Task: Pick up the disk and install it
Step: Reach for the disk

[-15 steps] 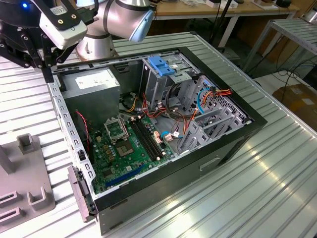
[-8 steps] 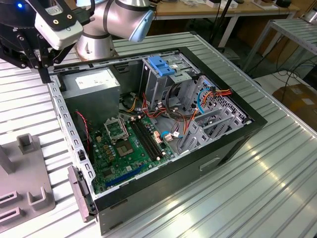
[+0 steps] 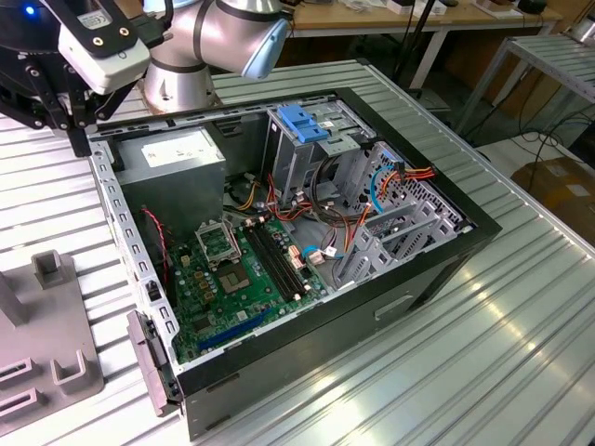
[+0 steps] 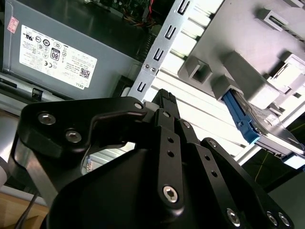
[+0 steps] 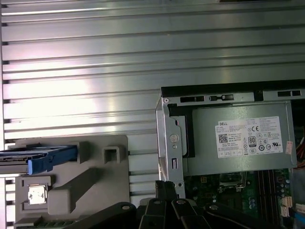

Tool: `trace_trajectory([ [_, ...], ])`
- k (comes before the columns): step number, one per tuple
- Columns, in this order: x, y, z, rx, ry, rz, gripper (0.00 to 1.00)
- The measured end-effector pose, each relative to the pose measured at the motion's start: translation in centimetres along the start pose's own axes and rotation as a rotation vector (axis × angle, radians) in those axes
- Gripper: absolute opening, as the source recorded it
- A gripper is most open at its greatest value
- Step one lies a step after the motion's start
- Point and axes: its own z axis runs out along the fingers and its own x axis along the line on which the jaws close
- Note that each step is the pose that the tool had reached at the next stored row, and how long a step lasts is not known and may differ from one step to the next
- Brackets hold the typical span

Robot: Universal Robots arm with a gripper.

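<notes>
My claw (image 4: 164, 94) was closed and empty, upper left in the exterior view. The disk (image 5: 47, 160) rested in a grey holder (image 5: 90, 186).

Place: a robotics lab or workshop.
Robot: a Universal Robots arm (image 3: 209, 42) stands on the work surface, just beside the computer.
Work surface: a ribbed aluminium table (image 3: 521, 316).
Workpiece: an open desktop computer case (image 3: 437, 269) lies on its side, with motherboard (image 3: 246, 269), power supply (image 3: 177, 153) and loose wiring (image 3: 325, 218) bare.
Jig: a grey moulded fixture (image 5: 90, 176) on the table holds a disk (image 5: 47, 160) with a blue rail.
Background: wooden workbenches (image 3: 390, 19), a metal rack (image 3: 558, 56), a cardboard box (image 3: 562, 181) and cables on the floor (image 3: 544, 139).
</notes>
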Motion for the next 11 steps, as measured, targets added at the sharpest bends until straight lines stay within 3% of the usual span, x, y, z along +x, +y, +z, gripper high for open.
trace_trajectory([
  [11, 0.85, -0.07, -0.02, 0.0000, 0.0000, 0.000, 0.10],
])
